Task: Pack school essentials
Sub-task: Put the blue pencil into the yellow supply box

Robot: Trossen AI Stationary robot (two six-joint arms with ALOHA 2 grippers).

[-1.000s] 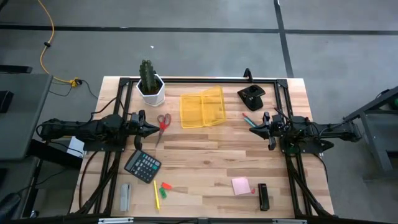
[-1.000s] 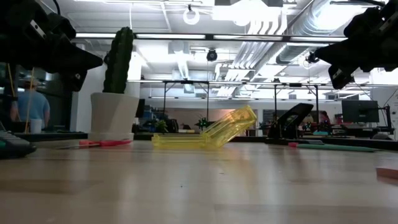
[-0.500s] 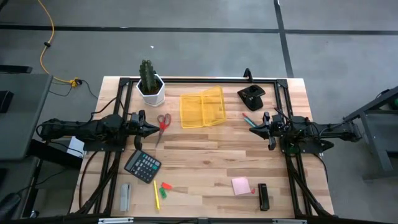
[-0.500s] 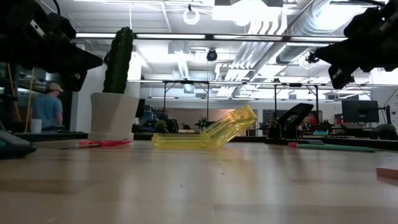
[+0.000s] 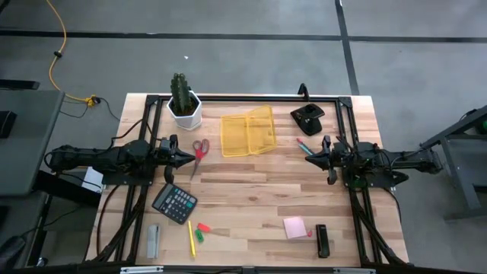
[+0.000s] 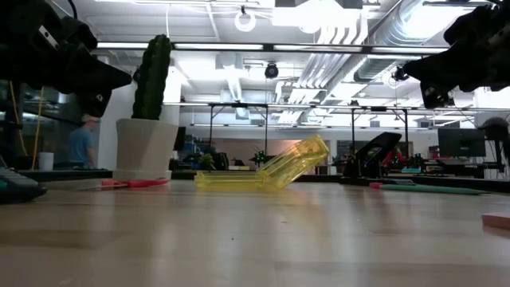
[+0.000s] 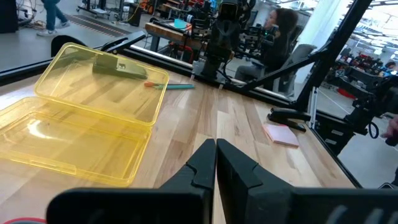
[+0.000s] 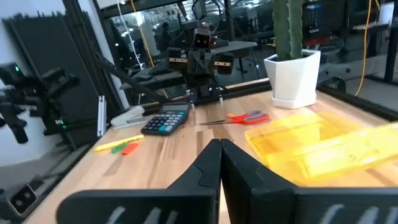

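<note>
I'm seeing left gripper [image 5: 185, 158] hovering at nine o'clock, jaws closed and empty, right gripper [image 5: 310, 159] at three o'clock likewise, yellow case [image 5: 247, 131] lying open at twelve

Two dark robot arms reach inward from opposite sides, level above the table and pointing at each other, well apart. The left gripper [image 5: 186, 157] has its fingers pressed together and holds nothing. The right gripper [image 5: 309, 159] is likewise closed and empty.
</note>
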